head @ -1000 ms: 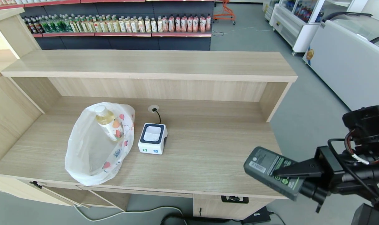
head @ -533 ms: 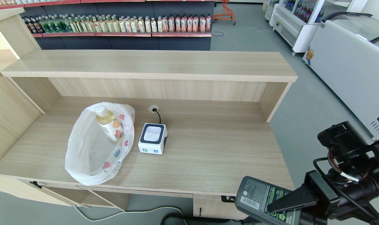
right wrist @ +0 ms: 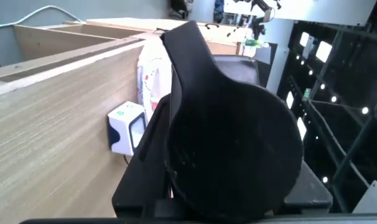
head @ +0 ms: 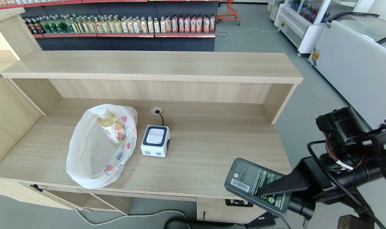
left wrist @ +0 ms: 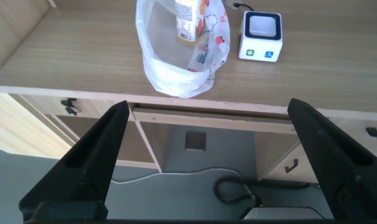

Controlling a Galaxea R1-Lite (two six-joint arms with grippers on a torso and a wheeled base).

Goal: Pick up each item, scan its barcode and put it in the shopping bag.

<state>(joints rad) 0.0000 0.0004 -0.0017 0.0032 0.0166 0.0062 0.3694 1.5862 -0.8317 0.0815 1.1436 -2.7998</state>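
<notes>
- The right gripper [head: 273, 190] is clamped on a flat, dark grey pack [head: 245, 176]; one black finger [head: 282, 186] lies across its upper face.
- The pack is tilted, with its printed face up. A white barcode label [head: 240, 185] sits near the end farthest from the gripper, and green marks sit nearer the finger.
- From the head view the pack hangs at the counter's [head: 212, 149] front edge, towards its right end and well apart from everything standing on the counter.
- The left gripper [left wrist: 208, 109] is spread wide with nothing between its fingers, and is held higher than the counter top, in front of the counter's front edge.
- A small white scanner [head: 155, 140] with a dark-framed window on top stands near the middle of the counter. A black cable [head: 161, 119] runs from its back to a round hole [head: 156, 110] in the surface.
- Just beside the scanner, on its left, the white shopping bag [head: 94, 159] with red fruit prints lies slumped, its mouth open towards the front.
- A bottle [head: 110, 125] of pale yellow drink with a white cap stands inside the bag, leaning against its back wall.
- Beyond the counter, a shop shelf [head: 122, 35] carries a long row of drink bottles, and white freezer chests [head: 355, 60] stand off to the right.
</notes>
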